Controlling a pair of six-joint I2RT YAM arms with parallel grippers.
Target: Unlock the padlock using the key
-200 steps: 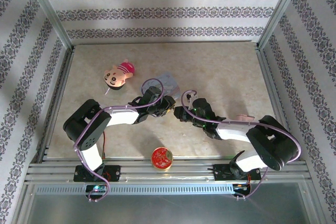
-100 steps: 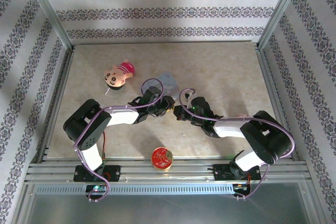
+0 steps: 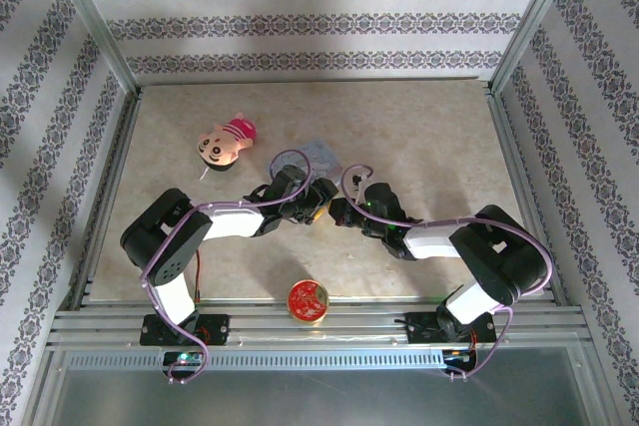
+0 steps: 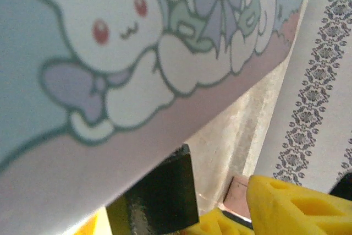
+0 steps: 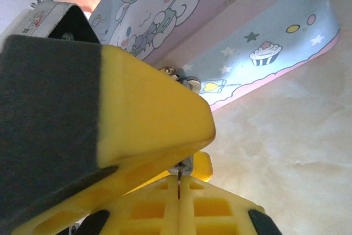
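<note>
The padlock (image 5: 187, 163) is hard to make out. A small silvery bit shows right at the fingertips of the right claw (image 5: 184, 173), mostly hidden under the left claw's big yellow finger. The right claw is pinched almost fully together, and a thin dark metal strip, apparently the key (image 5: 179, 185), sits edge-on between its yellow fingers. Just past those tips a yellow nub pokes out; whose finger it is cannot be told.

From above, the right claw (image 3: 337, 213) and the left claw (image 3: 318, 209) meet tip to tip, and whatever lies between them is too small to read. On the left wrist camera a dark pad (image 4: 159, 196) and a yellow finger (image 4: 297, 207) show low in view, but how far the left claw is open, or what it grips, cannot be told.

Just beyond both claws lies the pale blue tin (image 3: 318, 155), its cartoon lid looming close over the left claw (image 4: 110, 53) and above the right one (image 5: 264, 42). Farther beyond the left claw, off to its left, lies a doll (image 3: 225, 142). A red disc (image 3: 309, 300) sits on the table (image 3: 429, 137) behind the claws, near the arm bases.
</note>
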